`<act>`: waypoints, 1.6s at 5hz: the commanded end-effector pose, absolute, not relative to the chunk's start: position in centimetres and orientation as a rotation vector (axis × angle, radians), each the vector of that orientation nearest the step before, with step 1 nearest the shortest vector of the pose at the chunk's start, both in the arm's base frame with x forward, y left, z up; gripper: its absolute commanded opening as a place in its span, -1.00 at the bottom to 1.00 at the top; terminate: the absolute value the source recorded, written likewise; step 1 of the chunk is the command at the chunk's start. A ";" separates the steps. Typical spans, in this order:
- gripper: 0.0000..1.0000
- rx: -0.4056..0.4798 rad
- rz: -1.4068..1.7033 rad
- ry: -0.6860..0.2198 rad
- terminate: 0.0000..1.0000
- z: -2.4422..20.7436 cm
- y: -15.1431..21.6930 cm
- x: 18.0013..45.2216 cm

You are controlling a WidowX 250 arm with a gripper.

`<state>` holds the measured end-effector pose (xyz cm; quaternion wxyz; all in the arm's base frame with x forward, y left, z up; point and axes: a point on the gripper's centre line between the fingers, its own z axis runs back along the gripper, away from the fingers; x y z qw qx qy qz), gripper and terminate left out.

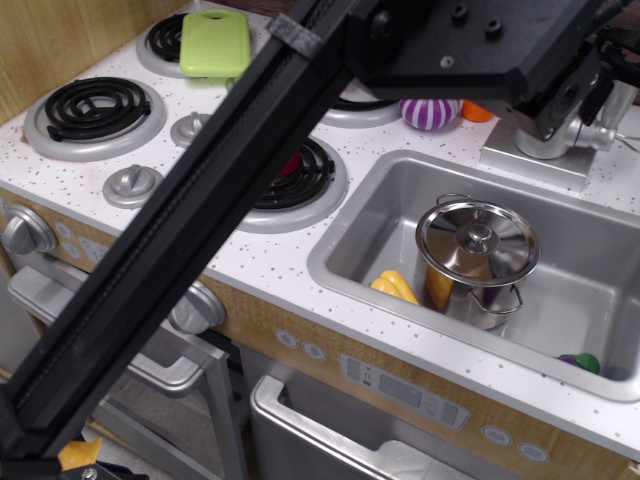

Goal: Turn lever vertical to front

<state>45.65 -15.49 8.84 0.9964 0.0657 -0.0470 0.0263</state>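
The faucet body (pixel 540 140) is a shiny cylinder on a square grey base plate (pixel 525 160) behind the sink at the top right. Its lever (pixel 598 136) is a short silver-grey stub sticking out sideways to the right. My gripper (pixel 572 98) is a black block right above the faucet, covering its top. The fingers are hidden by the gripper's own body, so I cannot tell whether they are open or touch the lever. The black arm (pixel 200 220) crosses the view diagonally from the bottom left.
The sink (pixel 360 235) holds a steel pot with a lid (pixel 478 242), a yellow item (pixel 395 287) and a green-purple item (pixel 582 362). A purple striped ball (pixel 430 112) and an orange item (pixel 477 110) lie behind. A green board (pixel 215 42), burners and knobs are at the left.
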 end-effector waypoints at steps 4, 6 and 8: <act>1.00 0.223 0.014 -0.310 -1.00 10.7 -13.8 47.7; 1.00 0.248 0.013 -0.437 -1.00 12.4 -13.5 49.0; 1.00 0.240 -0.010 -0.492 -1.00 13.5 -13.7 50.8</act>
